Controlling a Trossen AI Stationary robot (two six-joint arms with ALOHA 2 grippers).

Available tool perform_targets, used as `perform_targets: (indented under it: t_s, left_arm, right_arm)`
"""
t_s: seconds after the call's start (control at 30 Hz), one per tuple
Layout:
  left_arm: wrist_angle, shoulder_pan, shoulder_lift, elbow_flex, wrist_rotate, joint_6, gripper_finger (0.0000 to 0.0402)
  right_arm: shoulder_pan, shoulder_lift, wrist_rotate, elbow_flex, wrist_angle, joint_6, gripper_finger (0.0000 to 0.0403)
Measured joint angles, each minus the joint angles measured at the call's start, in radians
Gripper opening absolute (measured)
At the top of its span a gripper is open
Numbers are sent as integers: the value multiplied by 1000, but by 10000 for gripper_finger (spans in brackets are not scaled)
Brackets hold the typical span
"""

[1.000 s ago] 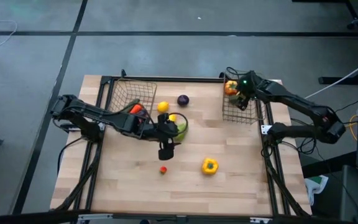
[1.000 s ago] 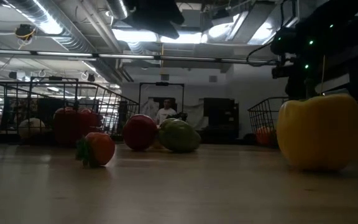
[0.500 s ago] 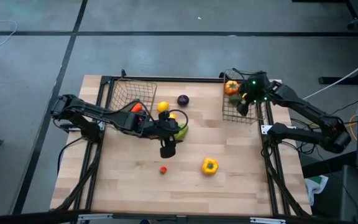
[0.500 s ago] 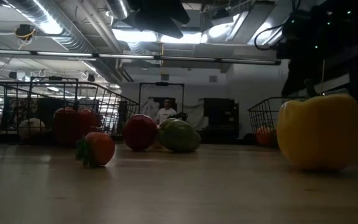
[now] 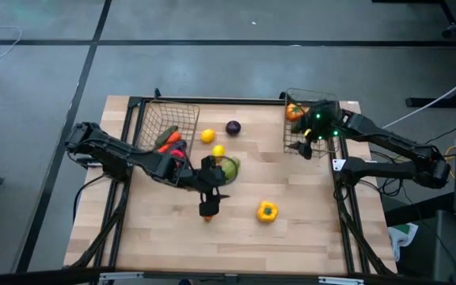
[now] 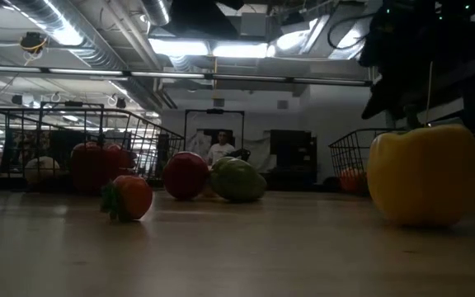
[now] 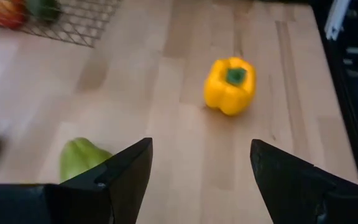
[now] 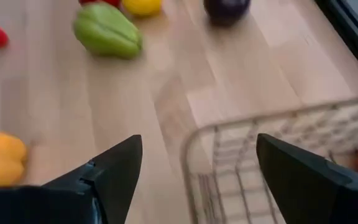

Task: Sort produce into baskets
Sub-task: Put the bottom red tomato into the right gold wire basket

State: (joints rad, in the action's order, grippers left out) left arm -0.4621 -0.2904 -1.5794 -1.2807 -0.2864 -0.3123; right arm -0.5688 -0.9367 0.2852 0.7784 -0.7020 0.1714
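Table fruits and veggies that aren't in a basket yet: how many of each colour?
Yellow: 3, first lemon, second lemon, yellow pepper
Red: 2, small tomato, bigger red piece
Green: 1, green piece
Purple: 1, eggplant
Total: 7

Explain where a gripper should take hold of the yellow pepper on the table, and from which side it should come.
Grip the yellow pepper across its lobed body, coming straight down from above. In the left wrist view it stands stem-up with bare table all round it, so fingers can probably close on two opposite sides. The stem looks too small to hold. The open left gripper is nearest.
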Motion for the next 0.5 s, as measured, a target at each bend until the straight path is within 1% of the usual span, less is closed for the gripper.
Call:
perform_targets:
  t_s: [0.13,0.23,0.5]
  left_arm:
    - [-11,-43,-40,0,1,-24,266]
    - [-13,-72,-73,0,26,-40,266]
    - [-39,-138,-155,0,72,-82,266]
  right_arm:
    - [90,0,-28,0,67,-70,315]
    - [143,0,-30,0,100,-117,315]
    - [256,-1,-30,0,118,-226,315]
